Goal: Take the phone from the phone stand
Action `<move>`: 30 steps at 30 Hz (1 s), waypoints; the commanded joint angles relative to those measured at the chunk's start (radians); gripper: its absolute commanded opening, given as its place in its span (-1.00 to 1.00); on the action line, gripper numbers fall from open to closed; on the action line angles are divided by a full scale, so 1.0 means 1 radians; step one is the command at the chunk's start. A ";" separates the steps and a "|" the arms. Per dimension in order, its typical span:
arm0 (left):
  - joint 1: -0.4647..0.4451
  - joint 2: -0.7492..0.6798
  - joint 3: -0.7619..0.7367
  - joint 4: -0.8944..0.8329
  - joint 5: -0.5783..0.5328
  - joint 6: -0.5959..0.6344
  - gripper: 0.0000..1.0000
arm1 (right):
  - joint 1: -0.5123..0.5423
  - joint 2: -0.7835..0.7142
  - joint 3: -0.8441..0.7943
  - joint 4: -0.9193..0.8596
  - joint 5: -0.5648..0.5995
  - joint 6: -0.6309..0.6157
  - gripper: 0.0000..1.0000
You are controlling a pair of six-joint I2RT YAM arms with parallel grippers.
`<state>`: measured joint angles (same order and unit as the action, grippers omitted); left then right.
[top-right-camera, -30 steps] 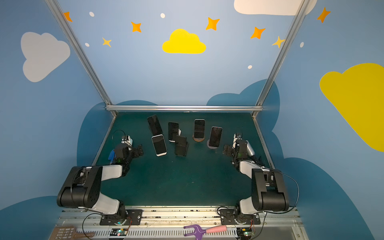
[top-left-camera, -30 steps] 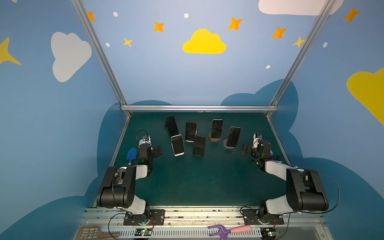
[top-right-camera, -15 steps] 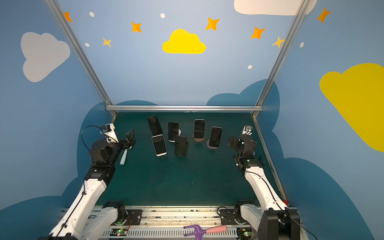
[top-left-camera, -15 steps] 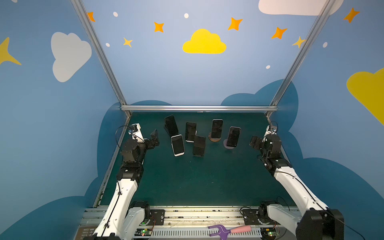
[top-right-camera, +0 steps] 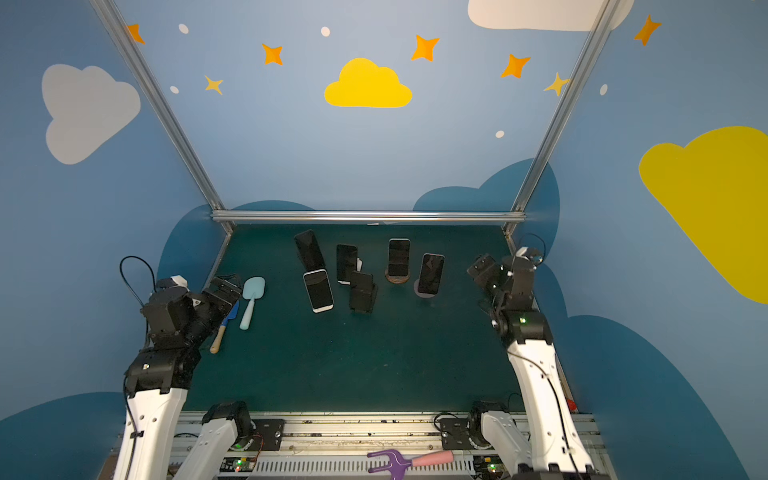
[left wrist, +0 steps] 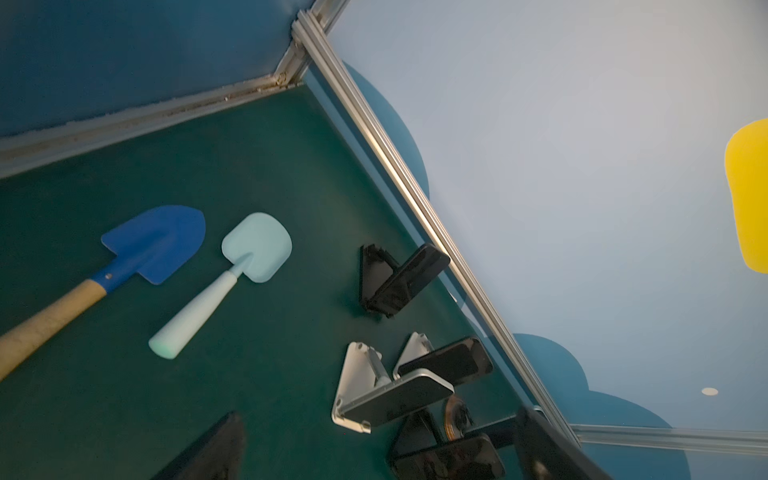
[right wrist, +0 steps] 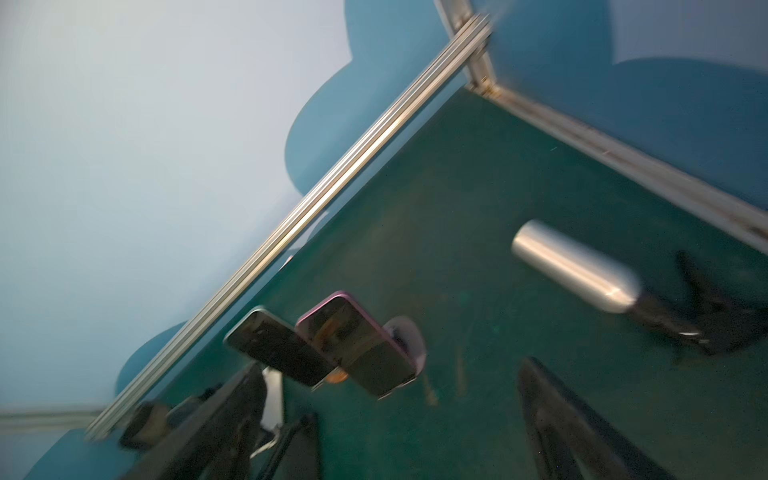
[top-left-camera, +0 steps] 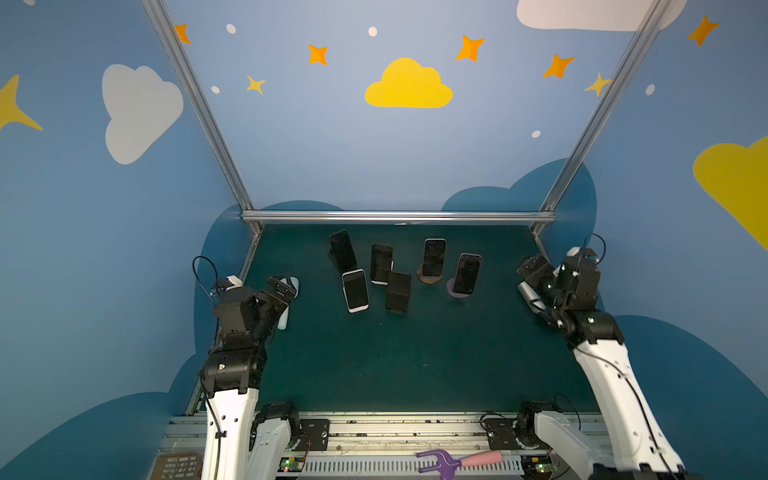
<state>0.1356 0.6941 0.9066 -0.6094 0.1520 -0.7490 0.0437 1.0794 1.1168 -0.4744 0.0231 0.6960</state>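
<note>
Several dark-screened phones lean on separate stands at the middle back of the green table in both top views. Among them are a white-edged phone (top-left-camera: 355, 290) (left wrist: 397, 397) on a silver stand (left wrist: 353, 382), a pink-edged phone (top-left-camera: 467, 274) (right wrist: 353, 340) on a round lilac stand, and a phone (top-right-camera: 399, 257) on a round wooden stand. My left gripper (top-left-camera: 282, 289) (left wrist: 380, 415) hangs open at the left, well apart from the phones. On the right, clear of them, my right gripper (top-left-camera: 532, 270) (right wrist: 388, 370) is open and holds nothing.
A blue shovel (top-right-camera: 226, 322) with a wooden handle and a pale teal scoop (top-right-camera: 251, 299) lie by the left gripper. A tool with a silver handle (right wrist: 575, 270) lies under the right gripper. A purple fork (top-left-camera: 457, 459) rests on the front rail. Metal rails edge the table.
Both arms have unfolded and lifted from low on the table. Their grippers now stand higher and point toward the phones. The phones have not moved.
</note>
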 commanded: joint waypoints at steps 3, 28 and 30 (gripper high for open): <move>0.006 0.020 -0.027 -0.093 0.276 0.015 1.00 | 0.095 0.218 0.297 -0.321 -0.228 -0.174 0.58; -0.021 -0.204 -0.299 0.050 0.449 -0.106 1.00 | 0.467 0.102 -0.119 0.239 0.237 -0.355 0.72; -0.020 -0.206 -0.299 0.062 0.455 -0.116 1.00 | 0.466 0.096 -0.145 0.299 0.211 -0.433 0.75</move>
<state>0.1165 0.5026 0.6071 -0.5396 0.6197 -0.8658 0.5076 1.1862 0.9737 -0.2569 0.1635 0.3229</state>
